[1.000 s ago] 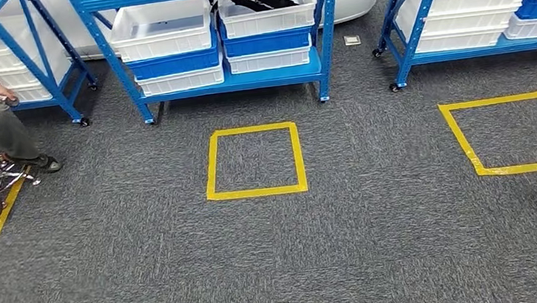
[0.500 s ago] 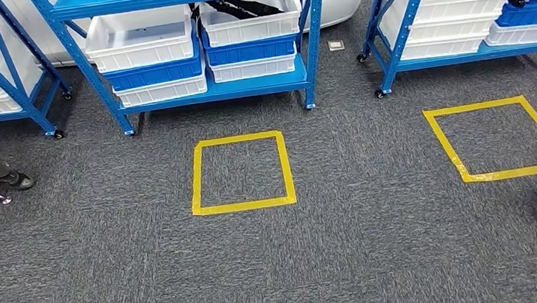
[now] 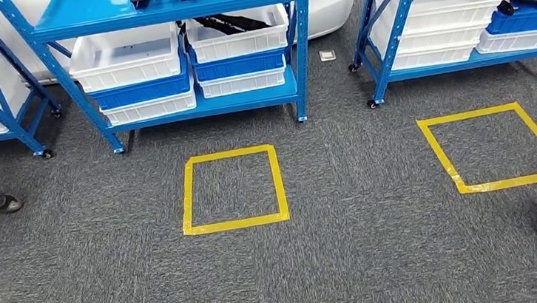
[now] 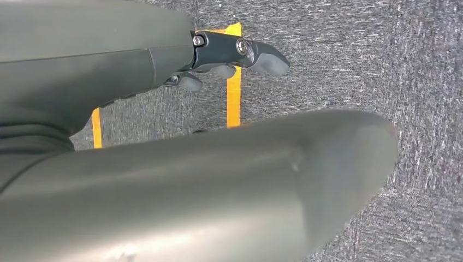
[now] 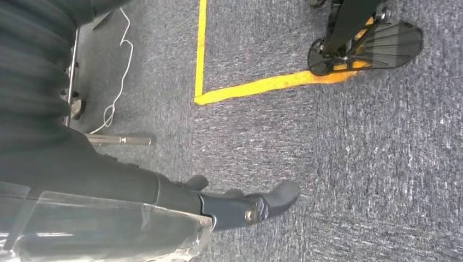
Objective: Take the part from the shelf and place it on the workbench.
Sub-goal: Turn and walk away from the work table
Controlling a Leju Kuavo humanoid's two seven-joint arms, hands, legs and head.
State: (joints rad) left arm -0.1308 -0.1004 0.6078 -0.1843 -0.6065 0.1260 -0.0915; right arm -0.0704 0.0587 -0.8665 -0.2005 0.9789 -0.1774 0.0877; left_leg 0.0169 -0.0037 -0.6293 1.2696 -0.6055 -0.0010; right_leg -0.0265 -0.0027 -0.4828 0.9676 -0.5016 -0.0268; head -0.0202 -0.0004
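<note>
Blue shelf (image 3: 162,6) in head view, left hand (image 4: 229,54) empty over carpet (image 4: 426,65).

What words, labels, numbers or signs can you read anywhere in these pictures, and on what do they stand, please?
None: no legible text in any view.
The white bins and blue bins on the blue shelf carry no readable label.
The yellow tape square on the carpet is a plain outline, not lettering.
The small floor plate behind the shelf is too small to read.

Blue shelf (image 3: 162,0) holds stacked bins (image 3: 130,57) above grey carpet (image 3: 334,249).
</note>
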